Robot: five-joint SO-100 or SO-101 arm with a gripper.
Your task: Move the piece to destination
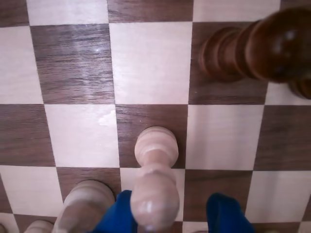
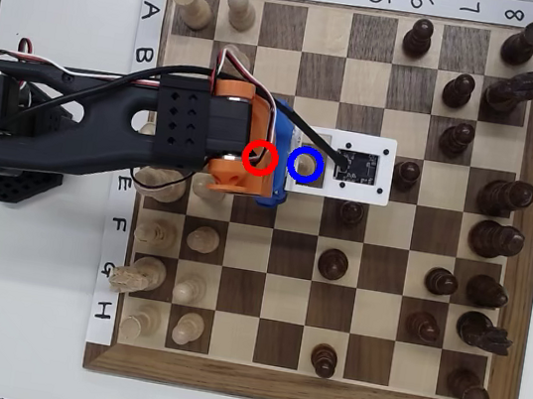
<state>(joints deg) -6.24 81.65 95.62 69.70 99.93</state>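
Chessboard [image 2: 298,390] fills both views; in the overhead view the black arm [image 2: 77,126] reaches in from the left edge so that the gripper [image 1: 172,213] hangs over mid-board, between the red ring [image 2: 261,158] and the blue ring [image 2: 306,164] marking the destination. The piece's top shows inside the blue ring, but that square is mostly hidden there beneath the orange wrist and white camera board. In the wrist view the pale pawn [image 1: 155,179] stands at lower centre between the spread blue fingers [image 1: 226,213]. Whether either touches it, I cannot tell, but it is not lifted. A dark piece [image 1: 252,48] looms blurred at upper right.
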